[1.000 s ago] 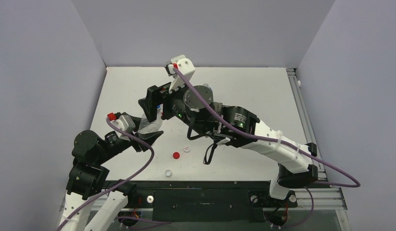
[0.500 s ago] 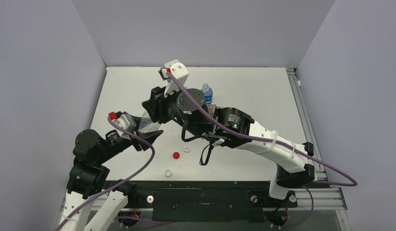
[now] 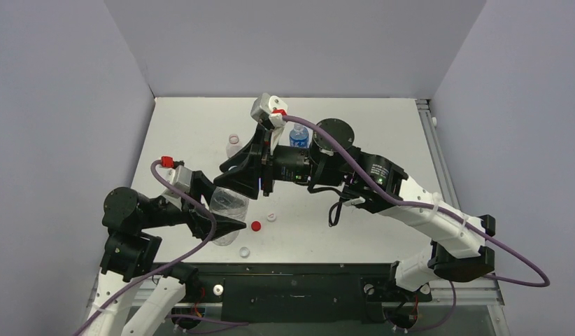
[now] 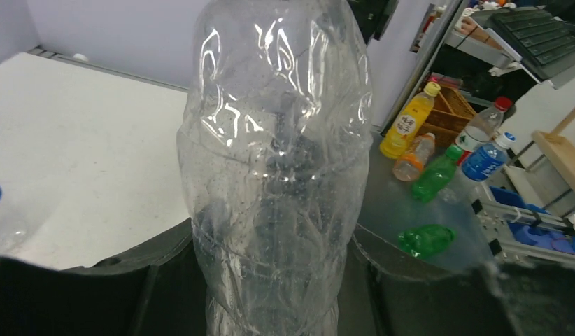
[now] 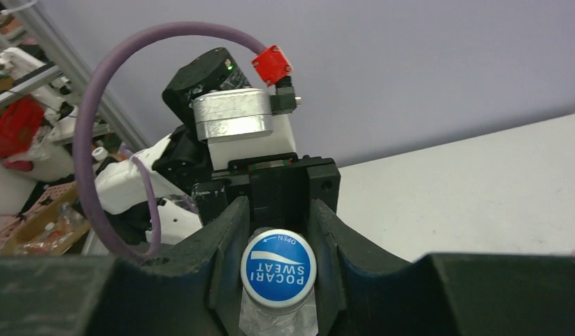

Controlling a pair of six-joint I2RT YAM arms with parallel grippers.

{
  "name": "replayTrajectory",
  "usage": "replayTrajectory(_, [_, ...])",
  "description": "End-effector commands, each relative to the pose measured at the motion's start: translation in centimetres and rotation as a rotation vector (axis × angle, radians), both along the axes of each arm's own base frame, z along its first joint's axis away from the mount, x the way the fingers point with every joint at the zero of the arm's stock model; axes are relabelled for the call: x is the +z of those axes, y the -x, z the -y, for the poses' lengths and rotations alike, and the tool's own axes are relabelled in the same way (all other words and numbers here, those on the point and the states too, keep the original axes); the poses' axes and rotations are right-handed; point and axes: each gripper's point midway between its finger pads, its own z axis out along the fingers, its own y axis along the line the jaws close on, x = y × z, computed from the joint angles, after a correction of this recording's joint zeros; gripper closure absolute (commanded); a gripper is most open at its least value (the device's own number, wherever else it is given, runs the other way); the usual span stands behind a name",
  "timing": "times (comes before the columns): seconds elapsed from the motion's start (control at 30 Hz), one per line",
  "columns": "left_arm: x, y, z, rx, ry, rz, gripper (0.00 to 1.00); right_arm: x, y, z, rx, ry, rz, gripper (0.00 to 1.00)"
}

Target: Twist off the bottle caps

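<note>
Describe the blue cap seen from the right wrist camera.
The blue cap is a small round plastic screw cap with white lettering POCARI SWEAT and an OPEN arrow on its top, which faces the camera. It sits on the neck of a clear bottle, pinched between the two dark fingers of the right hand.

We find the bottle (image 3: 229,213) at near left above the table (image 3: 382,140), the left gripper (image 4: 271,266) clasping it from 8 o'clock, the right gripper (image 5: 278,273) flanking its top cap (image 5: 278,264) at 1 o'clock. The mid cap (image 3: 255,226) lies at its 4 o'clock, the near cap (image 3: 244,251) at 5, the far cap (image 3: 271,217) at the mid cap's 2. A second bottle (image 3: 233,145) stands at 12 o'clock, a third bottle (image 3: 297,136) at 1.
</note>
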Motion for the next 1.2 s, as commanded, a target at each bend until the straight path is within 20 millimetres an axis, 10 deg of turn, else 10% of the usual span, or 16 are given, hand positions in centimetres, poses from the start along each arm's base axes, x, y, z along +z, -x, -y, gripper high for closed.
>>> replayTrajectory(0.0, [2.3,2.4,-0.1,-0.113,0.033,0.013,0.89,3.8,4.2,2.2,0.255,-0.115,0.040,0.92])
replayTrajectory(0.07, [2.3,2.0,-0.1,-0.086,0.033,0.043,0.89,3.6,3.0,2.4,0.183,-0.099,0.036,0.46])
replayTrajectory(0.13, [1.9,0.8,-0.2,-0.022,0.015,0.092,0.87,3.8,0.3,2.8,0.010,-0.101,0.016,0.25])
replayTrajectory(0.27, [0.2,-4.4,-1.6,0.281,-0.052,0.137,0.84,2.8,-6.4,4.7,-0.484,-0.070,-0.053,0.20])
replayTrajectory(0.5, [-1.3,-9.0,-4.7,0.578,-0.137,0.288,0.85,0.9,-6.9,2.4,-0.650,0.061,-0.062,0.18])
replayTrajectory(0.8, [-1.5,-9.3,-5.4,0.614,-0.168,0.340,0.85,0.4,-7.0,-0.4,-0.621,0.042,-0.093,0.49])
replayTrajectory(1.17, [-1.5,-8.6,-4.7,0.565,-0.142,0.307,0.85,1.2,-7.6,1.1,-0.627,-0.001,-0.095,0.96])
